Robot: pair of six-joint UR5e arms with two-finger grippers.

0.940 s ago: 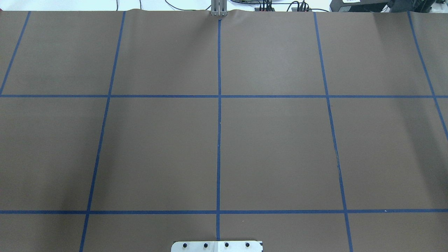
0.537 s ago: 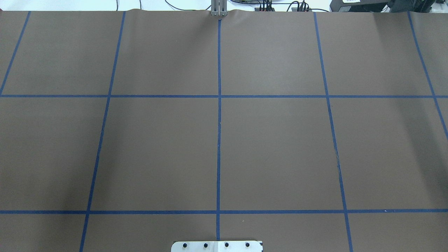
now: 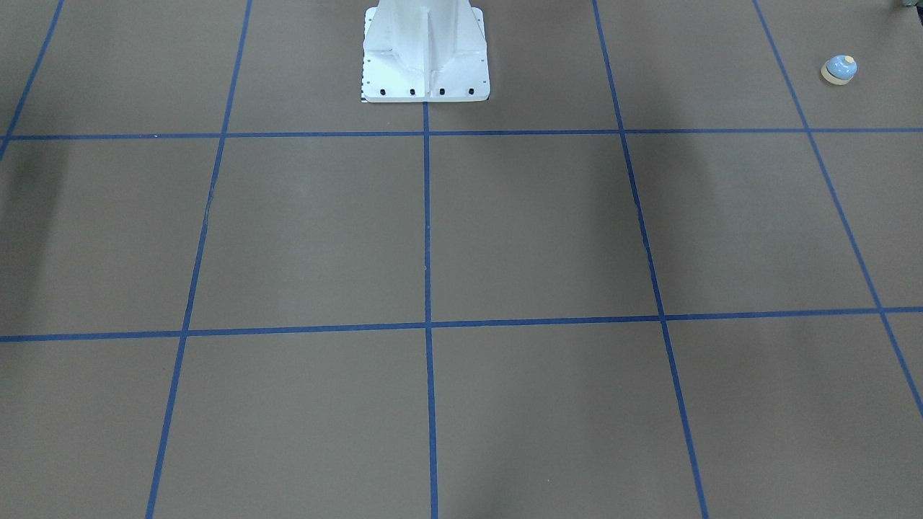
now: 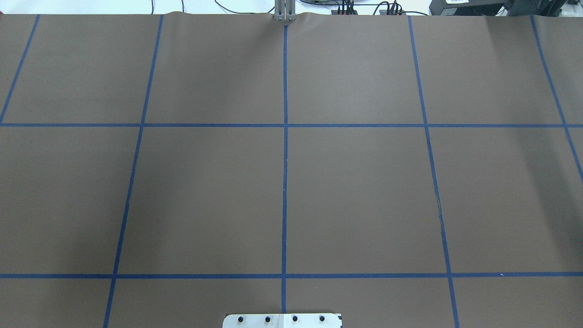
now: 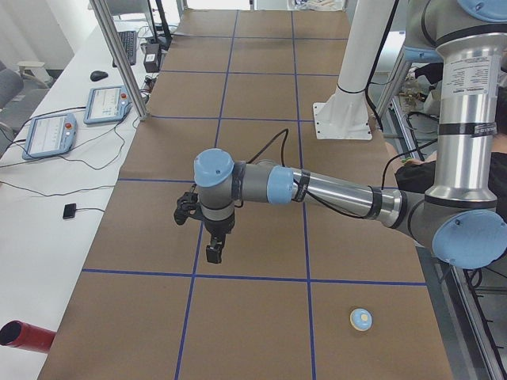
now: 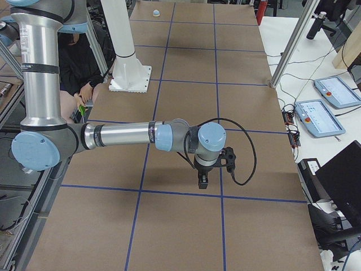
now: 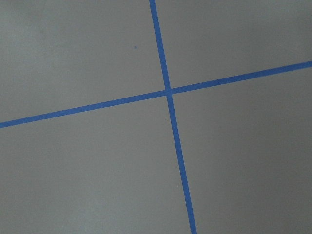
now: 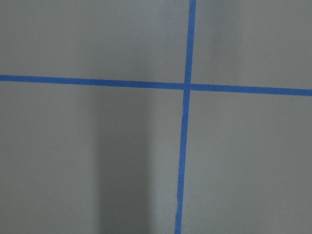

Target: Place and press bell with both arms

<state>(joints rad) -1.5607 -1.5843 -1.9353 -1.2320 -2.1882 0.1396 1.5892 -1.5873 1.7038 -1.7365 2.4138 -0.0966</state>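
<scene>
One round bell (image 3: 838, 70), squarely upright, button (image 3: 849, 60) at the top.

Left arm (image 5: 337, 192) reaches out level, left hand (image 5: 213, 253) down; right arm (image 6: 118, 135), right hand (image 6: 202, 182) likewise.

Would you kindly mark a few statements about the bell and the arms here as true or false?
1. The small light-blue dome bell with a cream base sits on the brown table cover. True.
2. The left arm's black two-finger gripper holds the bell. False: it hangs above the cover, apart from the bell.
3. The bell lies at the table's centre. False: it is near the end on the robot's left.
4. The overhead view shows no bell. True.
</scene>
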